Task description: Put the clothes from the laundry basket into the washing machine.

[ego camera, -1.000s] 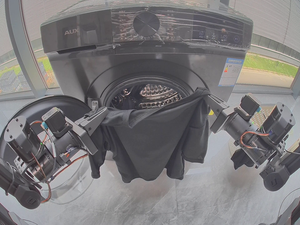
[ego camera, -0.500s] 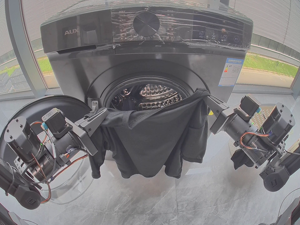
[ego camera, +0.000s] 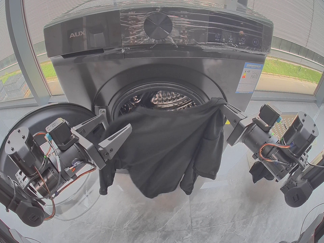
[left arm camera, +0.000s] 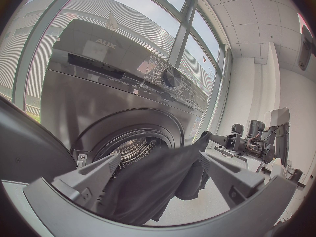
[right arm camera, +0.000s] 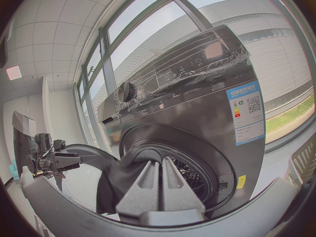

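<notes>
our left tool (ego camera: 114, 124) gapes wide, empty; our right tool (ego camera: 223, 106) pinches the black garment (ego camera: 168, 145), hanging across the washing machine (ego camera: 152, 68) mouth. held by one corner, it may slump to the floor (ego camera: 202, 213).

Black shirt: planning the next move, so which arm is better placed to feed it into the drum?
Right. The right pincer is shut on the shirt at the edge of the drum opening, while the left pincer is open and grips nothing.
</notes>
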Available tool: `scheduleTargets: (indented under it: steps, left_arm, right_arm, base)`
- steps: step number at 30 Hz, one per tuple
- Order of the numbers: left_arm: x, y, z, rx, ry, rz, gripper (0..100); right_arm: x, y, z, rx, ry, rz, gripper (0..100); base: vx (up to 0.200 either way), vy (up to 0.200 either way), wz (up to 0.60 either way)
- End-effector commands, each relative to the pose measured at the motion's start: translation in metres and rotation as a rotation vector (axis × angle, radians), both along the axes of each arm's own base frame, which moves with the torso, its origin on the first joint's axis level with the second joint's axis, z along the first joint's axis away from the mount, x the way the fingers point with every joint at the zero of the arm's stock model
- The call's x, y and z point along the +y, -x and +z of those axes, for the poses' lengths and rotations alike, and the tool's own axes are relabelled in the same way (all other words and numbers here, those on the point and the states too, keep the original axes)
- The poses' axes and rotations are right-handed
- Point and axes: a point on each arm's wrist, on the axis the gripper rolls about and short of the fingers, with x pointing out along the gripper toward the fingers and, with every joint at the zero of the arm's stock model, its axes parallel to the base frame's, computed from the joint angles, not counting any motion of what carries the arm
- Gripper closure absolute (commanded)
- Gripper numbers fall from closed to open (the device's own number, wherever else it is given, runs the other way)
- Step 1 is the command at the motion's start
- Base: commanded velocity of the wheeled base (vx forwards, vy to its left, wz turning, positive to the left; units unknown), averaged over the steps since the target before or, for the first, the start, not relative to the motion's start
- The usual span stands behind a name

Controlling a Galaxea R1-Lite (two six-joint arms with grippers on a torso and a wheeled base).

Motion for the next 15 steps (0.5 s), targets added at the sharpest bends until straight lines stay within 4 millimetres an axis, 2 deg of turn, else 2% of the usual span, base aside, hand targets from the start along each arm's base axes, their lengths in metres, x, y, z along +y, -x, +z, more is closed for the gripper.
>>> scheduleTargets:
  steps: [1, 11, 15]
  left_arm:
    - [-0.001, -0.001, -0.001, 0.004, -0.004, 0.0, 0]
    - [0.0, 0.001, -0.008, 0.029, -0.019, -0.004, 0]
    - [-0.002, 0.006, -0.027, 0.101, -0.066, -0.026, 0]
  right_arm:
    - [0.0, 0.0, 0.0, 0.001, 0.0, -0.001, 100]
    - [0.0, 0.0, -0.001, 0.003, 0.002, 0.001, 100]
    - [0.005, 0.002, 0.001, -0.004, -0.003, 0.019, 100]
  base:
    - [0.0, 0.0, 0.0]
    - [0.0, 0.0, 0.0]
    - [0.0, 0.0, 0.0]
